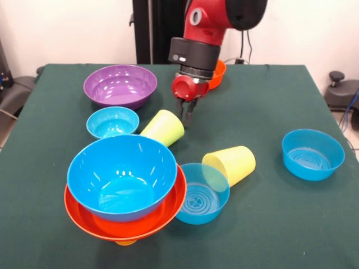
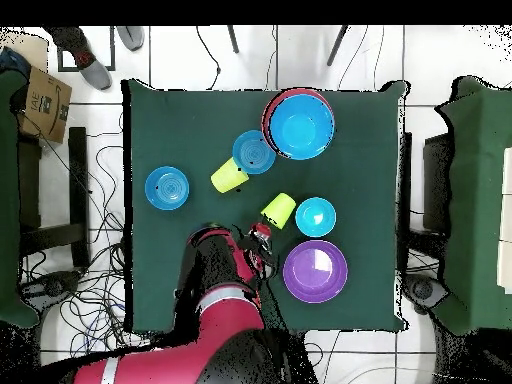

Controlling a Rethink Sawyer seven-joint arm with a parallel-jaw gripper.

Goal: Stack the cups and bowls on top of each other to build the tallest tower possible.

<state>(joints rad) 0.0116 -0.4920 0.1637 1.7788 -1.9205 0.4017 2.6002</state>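
Observation:
The tower stands at the front left: a large blue bowl (image 1: 118, 176) nested in a wider orange bowl (image 1: 132, 224) over an orange cup (image 1: 126, 242), of which only the bottom shows. It also shows in the overhead view (image 2: 300, 125). A lime green cup (image 1: 164, 128) (image 2: 279, 209) lies on its side. My gripper (image 1: 187, 116) (image 2: 262, 235) points down just right of the lime cup's closed end, open and empty. A pale yellow cup (image 1: 231, 164) (image 2: 230, 176) lies on its side against a medium blue bowl (image 1: 199, 195) (image 2: 254, 152).
A large purple bowl (image 1: 120, 85) (image 2: 315, 271) and a small blue bowl (image 1: 112, 122) (image 2: 315, 216) sit at the left. A second medium blue bowl (image 1: 312, 154) (image 2: 166, 187) sits alone at the right. A small orange bowl (image 1: 217, 74) is partly hidden behind my arm.

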